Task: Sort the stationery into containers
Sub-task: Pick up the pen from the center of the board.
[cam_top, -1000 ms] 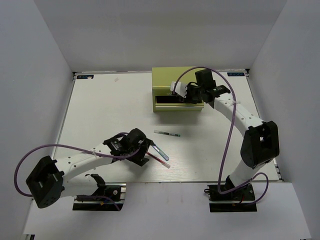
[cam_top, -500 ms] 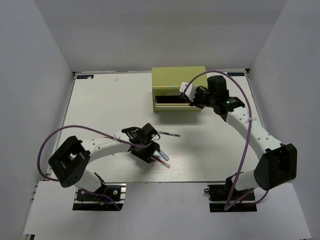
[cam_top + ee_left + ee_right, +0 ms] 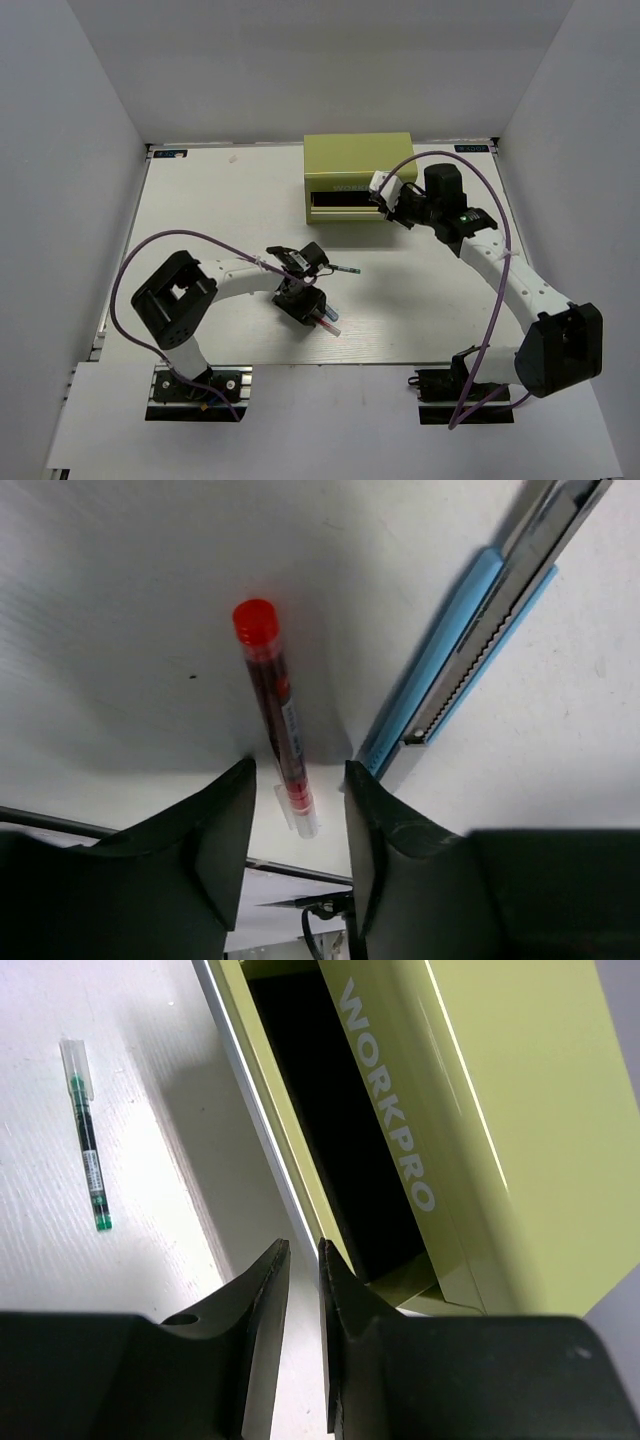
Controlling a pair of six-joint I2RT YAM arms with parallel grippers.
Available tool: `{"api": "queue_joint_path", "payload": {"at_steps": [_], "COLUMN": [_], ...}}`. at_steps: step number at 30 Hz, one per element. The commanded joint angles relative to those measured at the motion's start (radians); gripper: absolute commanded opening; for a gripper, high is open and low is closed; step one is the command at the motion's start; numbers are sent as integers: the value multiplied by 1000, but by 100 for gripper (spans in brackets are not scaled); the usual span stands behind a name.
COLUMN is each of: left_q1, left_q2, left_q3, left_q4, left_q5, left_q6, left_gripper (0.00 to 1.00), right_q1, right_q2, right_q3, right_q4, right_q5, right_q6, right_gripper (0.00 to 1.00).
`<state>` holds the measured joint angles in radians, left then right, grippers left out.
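ok so, versus a second ago: the left arm (image 3: 235,280) swings its elbow up off the near edge and pushes the left gripper (image 3: 308,302) a bit toward 3 o'clock. It now sits right over the red pen (image 3: 270,695). Its fingers (image 3: 225,820) come in from wide and are now just either side of the pen's clear end, not touching. The right gripper (image 3: 303,1250) shifts a little toward 6 o'clock, near the drawer's right end, fingers pulled nearly together. The right arm (image 3: 500,265) drops its elbow toward 5 o'clock.
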<state>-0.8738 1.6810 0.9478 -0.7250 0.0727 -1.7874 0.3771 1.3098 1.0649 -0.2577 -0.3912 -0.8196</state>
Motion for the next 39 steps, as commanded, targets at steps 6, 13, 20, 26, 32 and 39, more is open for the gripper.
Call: {"api": "queue_joint_path", "payload": {"at_steps": [6, 13, 20, 26, 32, 39], "left_q1": [15, 24, 24, 33, 91, 159], "left_q2": [82, 85, -9, -108, -138, 8], "left_q3": [49, 86, 154, 236, 298, 491], "left_q4": [-62, -90, -24, 136, 262, 346], "left_q5": [74, 75, 65, 20, -106, -175], "left_q6": [62, 80, 149, 279, 365, 333], "left_gripper": [43, 23, 16, 4, 0, 0], "right_q1": [-23, -33, -44, -52, -66, -90], "right_q2": [-53, -72, -86, -92, -121, -164], "right_q3": [-34, -63, -92, -103, -144, -181], "right_q4": [77, 87, 101, 120, 225, 287], "right_q5": [-43, -49, -57, -55, 11, 55], "right_q6": [39, 43, 51, 63, 147, 188], "right_gripper": [24, 29, 42, 43, 31, 13]}}
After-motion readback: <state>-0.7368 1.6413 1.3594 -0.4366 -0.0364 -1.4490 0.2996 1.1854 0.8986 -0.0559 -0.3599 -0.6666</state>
